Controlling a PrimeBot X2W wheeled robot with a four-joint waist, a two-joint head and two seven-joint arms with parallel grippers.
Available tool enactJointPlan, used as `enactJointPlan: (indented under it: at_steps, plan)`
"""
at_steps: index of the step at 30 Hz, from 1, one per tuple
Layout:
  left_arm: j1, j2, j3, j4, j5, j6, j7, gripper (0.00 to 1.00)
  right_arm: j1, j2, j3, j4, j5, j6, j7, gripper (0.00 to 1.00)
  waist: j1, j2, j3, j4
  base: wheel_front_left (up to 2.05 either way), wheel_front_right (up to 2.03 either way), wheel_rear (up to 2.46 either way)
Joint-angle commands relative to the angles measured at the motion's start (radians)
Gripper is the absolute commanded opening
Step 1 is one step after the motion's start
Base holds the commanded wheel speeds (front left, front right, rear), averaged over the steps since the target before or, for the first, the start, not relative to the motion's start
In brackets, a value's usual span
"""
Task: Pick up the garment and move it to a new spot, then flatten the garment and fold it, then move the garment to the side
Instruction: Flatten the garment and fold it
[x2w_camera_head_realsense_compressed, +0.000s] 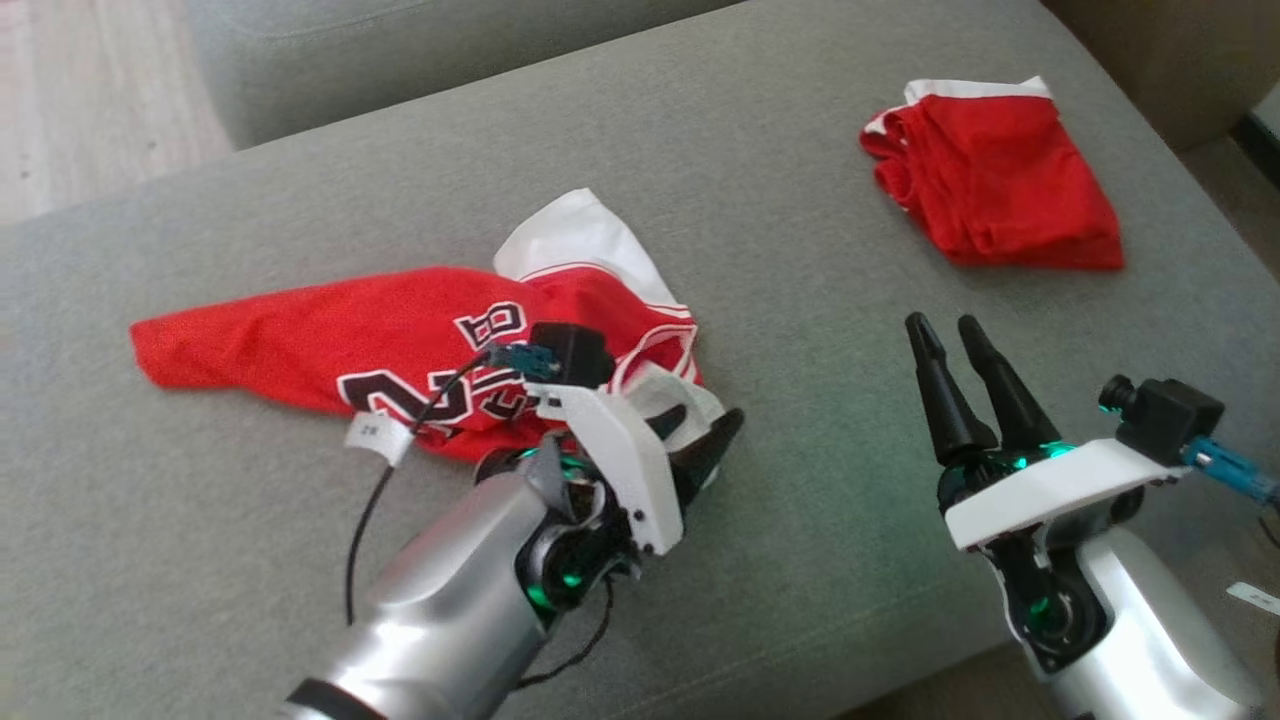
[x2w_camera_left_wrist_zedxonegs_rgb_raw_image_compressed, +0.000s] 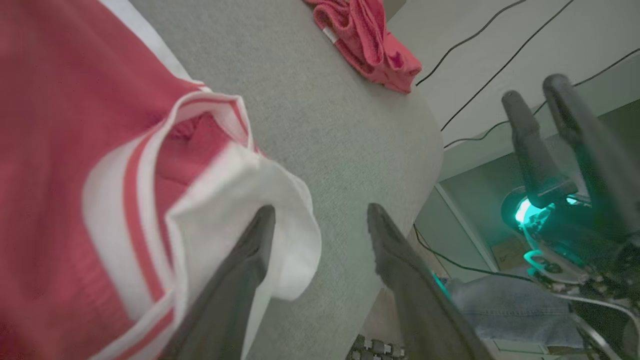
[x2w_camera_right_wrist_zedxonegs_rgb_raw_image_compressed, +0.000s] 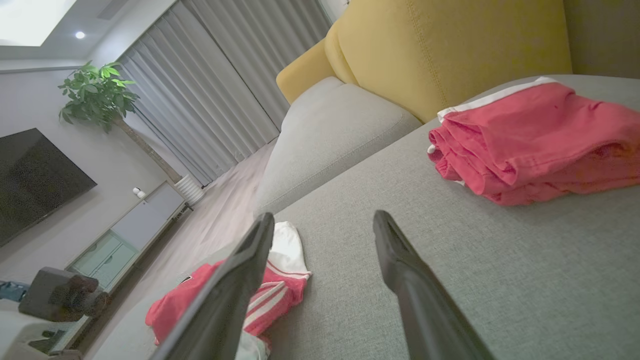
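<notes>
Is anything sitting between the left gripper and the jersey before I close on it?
Nothing visible. The left gripper is open right at the jersey, one finger by its white hem, with bare sofa cushion beside it. The folded red garment lies well off to the right.

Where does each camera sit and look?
Head: up high, looking down at grey sofa, crumpled jersey, folded red garment; left pincer and right pincer show.
Left wrist: on left arm, along its open fingers, at the jersey; right pincer beside.
Right wrist: on right arm, along its open fingers, across the sofa.
Shared: all three see both garments.
</notes>
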Motion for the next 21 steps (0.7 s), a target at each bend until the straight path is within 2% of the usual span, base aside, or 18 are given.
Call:
enactJointPlan:
  at_steps: [1, 4, 7, 9, 11, 14, 17, 21]
  plan:
    - [-0.085, 0.01, 0.01, -0.029, -0.03, -0.006, -0.029, 1.0, -0.025, -0.014, 0.005, -0.028, -0.004, -0.001, -0.009, 1.0, 0.0, 0.0, -0.004, 0.021, 0.0, 0.0, 0.0]
    - [-0.135, 0.01, -0.025, -0.033, -0.056, -0.018, -0.062, 1.0, -0.016, -0.03, -0.01, -0.025, -0.006, -0.001, -0.01, 1.0, 0.0, 0.0, -0.021, 0.055, 0.0, 0.0, 0.0]
    - [-0.175, 0.014, -0.019, -0.058, -0.066, -0.035, -0.07, 1.0, 0.001, -0.039, -0.027, -0.027, -0.01, -0.001, -0.009, 1.0, 0.0, 0.0, -0.048, 0.092, 0.0, 0.0, 0.0]
    - [-0.192, 0.047, 0.0, -0.102, -0.068, -0.039, -0.07, 1.0, 0.016, -0.042, -0.04, -0.028, -0.013, -0.001, -0.008, 1.0, 0.0, 0.0, -0.069, 0.115, 0.0, 0.0, 0.0]
    - [-0.198, 0.109, 0.022, -0.162, -0.051, -0.026, -0.083, 1.0, 0.031, -0.043, -0.051, -0.03, -0.017, -0.001, -0.005, 1.0, 0.0, 0.0, -0.086, 0.135, 0.0, 0.0, 0.0]
    - [-0.176, 0.233, 0.054, -0.256, 0.012, 0.025, -0.138, 1.0, 0.051, -0.041, -0.064, -0.036, -0.024, -0.001, 0.002, 1.0, 0.0, 0.0, -0.102, 0.156, 0.0, 0.0, 0.0]
    - [-0.102, 0.343, 0.096, -0.336, 0.076, 0.097, -0.242, 1.0, 0.065, -0.034, -0.072, -0.046, -0.03, -0.001, 0.012, 1.0, 0.0, 0.0, -0.105, 0.169, 0.0, 0.0, 0.0]
    - [0.052, 0.44, 0.167, -0.397, 0.133, 0.212, -0.41, 1.0, 0.075, -0.029, -0.087, -0.06, -0.038, -0.001, 0.022, 1.0, 0.0, 0.0, -0.097, 0.184, 0.0, 0.0, 0.0]
